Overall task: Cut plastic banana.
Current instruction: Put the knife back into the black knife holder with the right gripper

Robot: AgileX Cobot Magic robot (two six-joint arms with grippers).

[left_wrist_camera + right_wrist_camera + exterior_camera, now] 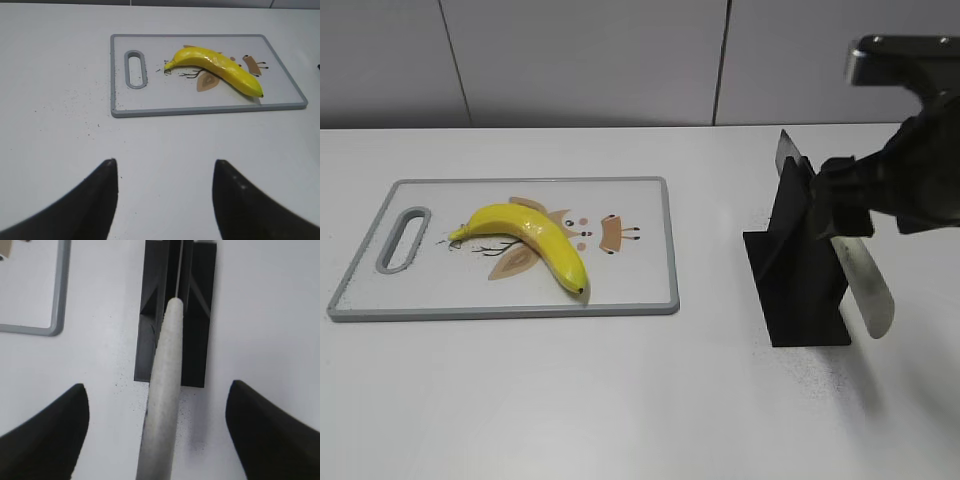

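Right end effector (pixel 845 205), open at a grey-handled, silver-bladed knife (pixel 865 280) beside its black stand (pixel 798 285), should lift clear before swinging toward the yellow plastic banana (pixel 535 238).

Yellow plastic banana (pixel 530 241) whole, curved, flat on cutting board (pixel 640 300).

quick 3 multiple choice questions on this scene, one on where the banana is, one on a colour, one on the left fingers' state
1. Where does the banana lie?
A. on the cutting board
B. on the bare table
C. in the stand

2. What colour is the knife stand?
A. white
B. black
C. yellow

3. How are the left fingers?
A. shut on the banana
B. holding a knife
C. open, holding nothing

Answers:
1 A, it rests on the board's printed face.
2 B, it shows dark against the white table.
3 C, bare table shows between them.
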